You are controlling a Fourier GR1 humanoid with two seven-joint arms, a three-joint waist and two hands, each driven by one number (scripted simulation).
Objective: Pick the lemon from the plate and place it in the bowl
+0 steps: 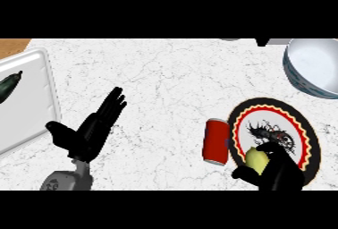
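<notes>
One lemon (256, 159) in curled right hand (280, 172) over one plate (305, 129); one bowl (315, 67); left hand (89, 132) straight-fingered.

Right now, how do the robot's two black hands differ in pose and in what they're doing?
The left hand is open, its fingers straight and pointing up over bare white marble counter, holding nothing. The right hand is curled round the yellow lemon on the round black, red and white patterned plate, partly hiding it. The left hand touches no object; the right is at the task's object. Both are black and enter from the view's lower edge.
</notes>
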